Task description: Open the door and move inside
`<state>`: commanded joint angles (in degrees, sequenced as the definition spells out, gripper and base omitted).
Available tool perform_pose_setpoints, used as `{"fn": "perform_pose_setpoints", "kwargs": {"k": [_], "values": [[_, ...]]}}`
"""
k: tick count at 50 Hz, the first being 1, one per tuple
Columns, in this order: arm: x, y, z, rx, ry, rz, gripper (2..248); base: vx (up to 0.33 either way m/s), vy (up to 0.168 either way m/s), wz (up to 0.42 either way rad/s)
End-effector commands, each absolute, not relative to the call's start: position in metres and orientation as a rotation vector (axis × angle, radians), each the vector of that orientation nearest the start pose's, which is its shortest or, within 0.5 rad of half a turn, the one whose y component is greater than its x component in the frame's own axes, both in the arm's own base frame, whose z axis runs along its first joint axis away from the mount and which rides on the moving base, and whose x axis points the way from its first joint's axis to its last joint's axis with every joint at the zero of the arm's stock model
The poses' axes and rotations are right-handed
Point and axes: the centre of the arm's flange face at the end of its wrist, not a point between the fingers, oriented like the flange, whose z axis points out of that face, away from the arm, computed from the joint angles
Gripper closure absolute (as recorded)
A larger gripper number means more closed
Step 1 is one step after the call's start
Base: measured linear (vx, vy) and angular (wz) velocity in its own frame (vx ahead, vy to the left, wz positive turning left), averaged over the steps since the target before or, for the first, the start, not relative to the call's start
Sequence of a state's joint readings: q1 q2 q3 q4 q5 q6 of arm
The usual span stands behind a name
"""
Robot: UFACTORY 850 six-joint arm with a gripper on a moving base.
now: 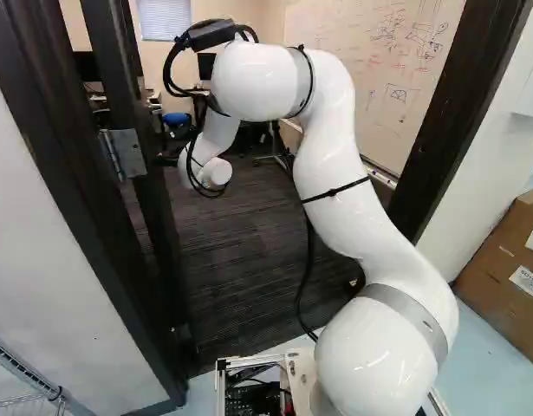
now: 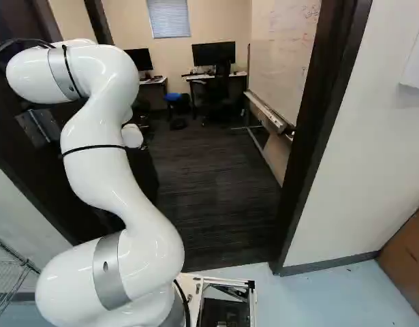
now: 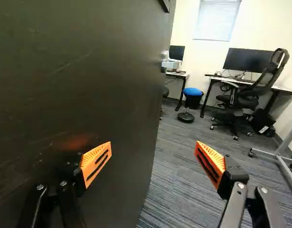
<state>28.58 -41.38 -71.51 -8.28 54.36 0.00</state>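
Note:
The dark door (image 1: 143,104) stands swung open into the room, seen nearly edge-on in the left base view, with its metal hinge (image 1: 123,154) on the left side of the doorway. My gripper (image 1: 168,159) shows only as a small dark part beside the door, past the white wrist. In the wrist view, the door (image 3: 84,61) fills the space on one side, close to one finger; whether they touch I cannot tell. The gripper (image 3: 153,154) is open, its orange pads wide apart with nothing held between them. No door handle shows.
The right door frame (image 2: 325,136) borders the doorway. Inside, dark carpet (image 2: 216,197) leads to desks, an office chair (image 3: 250,90) and a blue-topped stool (image 3: 192,92). A whiteboard (image 1: 370,69) stands along the right. Cardboard boxes (image 1: 500,260) sit outside at the right, a wire rack (image 1: 23,368) at the left.

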Motion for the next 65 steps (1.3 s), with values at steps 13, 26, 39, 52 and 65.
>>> {"fn": "perform_pose_setpoints", "kwargs": {"k": [13,26,39,52,65], "values": [[0.601,0.339,0.354,-1.973,-0.708,-1.826,3,0.000,0.000,0.000],[0.601,0.331,0.355,-1.991,-0.680,-1.830,3,0.000,0.000,0.000],[0.600,0.313,0.358,-2.025,-0.637,-1.838,3,0.000,0.000,0.000],[0.598,0.290,0.360,-2.064,-0.587,-1.847,3,0.000,0.000,0.000],[0.596,0.267,0.362,-2.096,-0.552,-1.854,3,0.000,0.000,0.000]]}}
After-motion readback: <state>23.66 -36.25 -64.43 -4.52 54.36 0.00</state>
